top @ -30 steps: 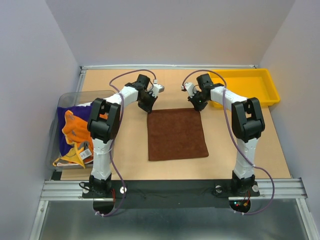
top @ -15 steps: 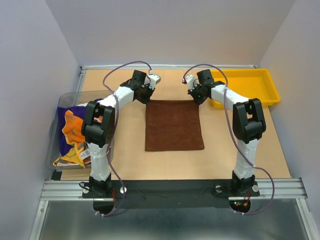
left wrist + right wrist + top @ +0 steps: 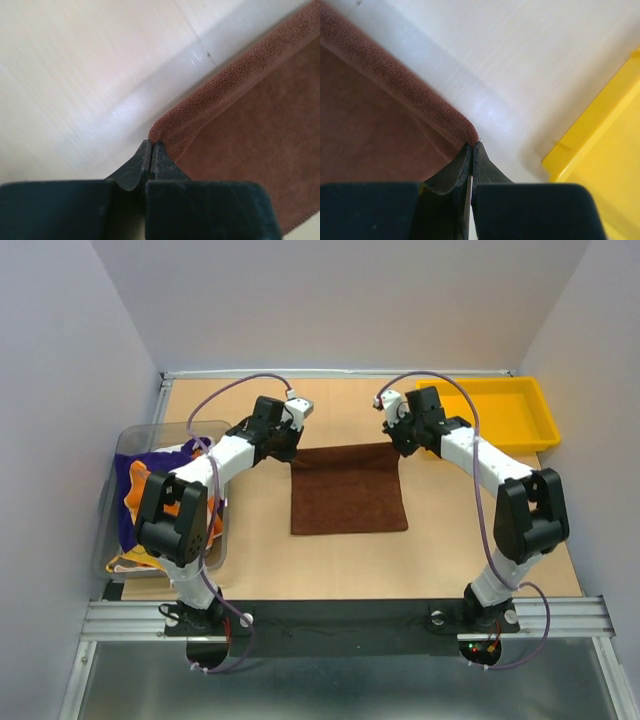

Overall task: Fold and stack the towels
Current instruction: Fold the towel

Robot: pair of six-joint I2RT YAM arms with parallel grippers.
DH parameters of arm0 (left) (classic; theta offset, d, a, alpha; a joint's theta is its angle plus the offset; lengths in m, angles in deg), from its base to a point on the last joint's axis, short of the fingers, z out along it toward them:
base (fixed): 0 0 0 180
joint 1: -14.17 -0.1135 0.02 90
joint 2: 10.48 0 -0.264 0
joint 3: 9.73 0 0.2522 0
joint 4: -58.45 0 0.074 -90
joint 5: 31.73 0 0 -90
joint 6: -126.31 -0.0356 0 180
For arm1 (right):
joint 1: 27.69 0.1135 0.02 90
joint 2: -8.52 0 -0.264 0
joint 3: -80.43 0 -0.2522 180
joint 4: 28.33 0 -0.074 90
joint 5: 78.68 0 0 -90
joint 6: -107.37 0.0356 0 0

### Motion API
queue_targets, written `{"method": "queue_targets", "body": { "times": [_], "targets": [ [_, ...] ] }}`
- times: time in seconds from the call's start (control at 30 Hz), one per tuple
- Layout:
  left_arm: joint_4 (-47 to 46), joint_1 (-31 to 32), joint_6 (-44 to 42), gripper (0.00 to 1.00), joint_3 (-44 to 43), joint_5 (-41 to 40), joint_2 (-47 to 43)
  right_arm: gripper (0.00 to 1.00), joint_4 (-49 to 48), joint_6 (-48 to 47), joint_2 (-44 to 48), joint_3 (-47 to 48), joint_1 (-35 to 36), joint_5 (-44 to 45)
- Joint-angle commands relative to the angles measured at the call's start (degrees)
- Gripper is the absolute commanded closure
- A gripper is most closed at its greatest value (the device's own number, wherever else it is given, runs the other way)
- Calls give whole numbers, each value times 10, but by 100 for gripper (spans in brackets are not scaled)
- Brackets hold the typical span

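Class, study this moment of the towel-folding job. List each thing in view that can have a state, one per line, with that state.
Brown towel: near part on the table, its two far corners pinched and lifted.
Left hand: shut on the towel's far left corner.
Right hand: shut on the towel's far right corner.
Clear bin: holds crumpled purple and orange towels, unfolded.
Yellow tray: upright, with nothing visible in it.
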Motion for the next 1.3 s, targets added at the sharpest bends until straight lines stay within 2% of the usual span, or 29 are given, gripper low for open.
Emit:
{"method": "queue_targets", "body": {
  "times": [0.0, 0.37, 0.63, 0.9, 1.27],
  "targets": [
    [-11, 11, 36, 100, 35, -1, -63, 99, -14, 35, 61, -53, 2, -20],
    [-2, 37, 106, 100, 150, 4, -157, 99, -6, 79, 181, -190, 2, -48],
    [0, 38, 171, 100, 214, 8, -193, 99, 7, 90, 173, -213, 4, -105],
    [-16, 40, 210, 100, 254, 29, -180, 99, 11, 104, 146, -219, 4, -87],
    [7, 40, 210, 100, 228, 21, -177, 99, 17, 121, 149, -214, 4, -60]
  ]
}}
